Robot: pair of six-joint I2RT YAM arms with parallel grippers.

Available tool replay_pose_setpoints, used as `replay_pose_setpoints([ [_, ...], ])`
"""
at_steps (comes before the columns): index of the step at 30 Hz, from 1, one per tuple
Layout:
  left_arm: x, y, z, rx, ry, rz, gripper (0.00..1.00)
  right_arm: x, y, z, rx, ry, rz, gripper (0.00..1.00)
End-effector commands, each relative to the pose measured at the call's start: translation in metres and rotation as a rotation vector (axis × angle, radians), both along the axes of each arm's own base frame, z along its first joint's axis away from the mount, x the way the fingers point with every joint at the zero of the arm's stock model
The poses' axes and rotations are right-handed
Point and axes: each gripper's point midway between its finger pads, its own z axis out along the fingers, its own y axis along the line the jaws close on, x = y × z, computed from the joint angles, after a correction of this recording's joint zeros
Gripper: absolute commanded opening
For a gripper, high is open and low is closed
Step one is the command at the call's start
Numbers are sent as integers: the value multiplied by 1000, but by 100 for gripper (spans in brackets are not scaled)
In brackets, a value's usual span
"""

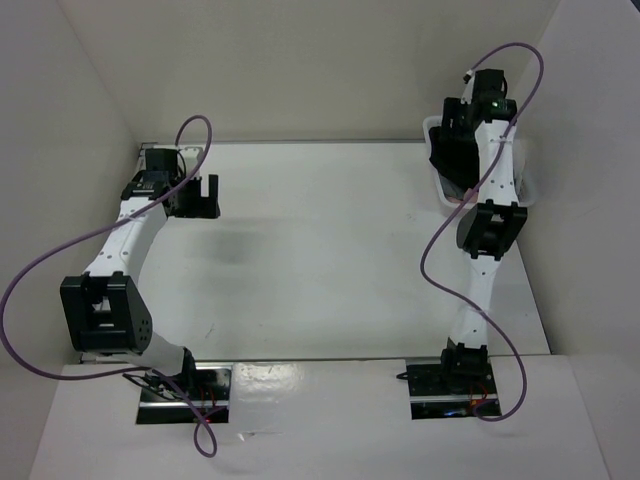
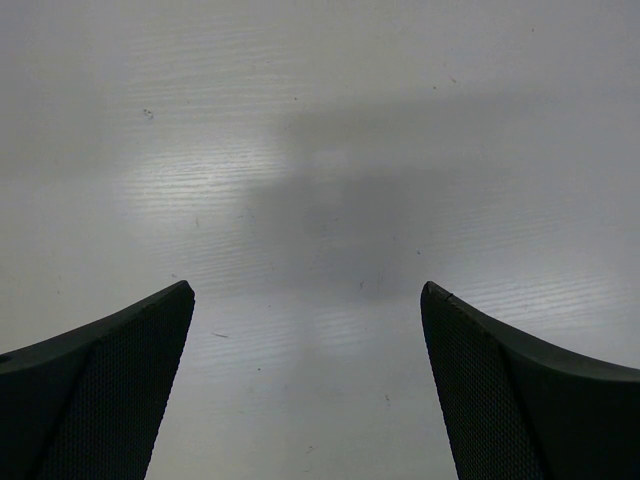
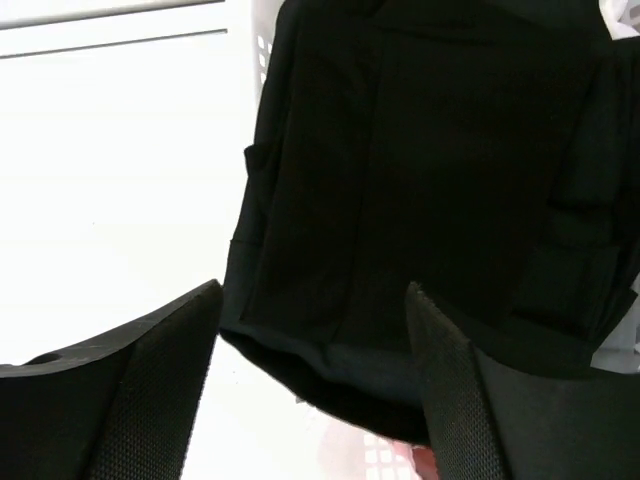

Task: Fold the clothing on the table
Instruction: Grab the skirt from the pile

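Observation:
The clothing (image 3: 430, 150) is plain black fabric that hangs over the rim of a white basket (image 3: 262, 40) at the back right of the table (image 1: 320, 250). In the top view it shows as a dark fold (image 1: 438, 160) at the basket's left side. My right gripper (image 3: 312, 290) is open, and the garment's lower hem lies between its fingers without being pinched. Seen from above, the right gripper (image 1: 452, 135) sits over the basket. At the table's left side my left gripper (image 1: 197, 197) hovers over bare table (image 2: 320, 150), open (image 2: 305, 300) and holding nothing.
The white basket (image 1: 527, 185) stands against the right wall at the back. Something pink and white (image 3: 390, 455) shows under the black hem. White walls close in the table on the left, back and right. Purple cables loop from both arms.

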Motion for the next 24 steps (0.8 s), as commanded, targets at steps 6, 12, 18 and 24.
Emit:
replay_pose_setpoints([
  [6, 2, -7, 15, -24, -55, -22, 100, -24, 28, -23, -33, 143, 66, 72],
  [12, 3, -10, 11, -25, -46, -31, 100, -31, 43, -29, -46, 181, 99, 72],
  [18, 1, -10, 7, -26, -28, -31, 100, -33, 38, -41, -93, 217, 70, 72],
  [24, 1, -10, 7, -26, -28, -31, 100, -31, 26, -50, -119, 229, 38, 65],
])
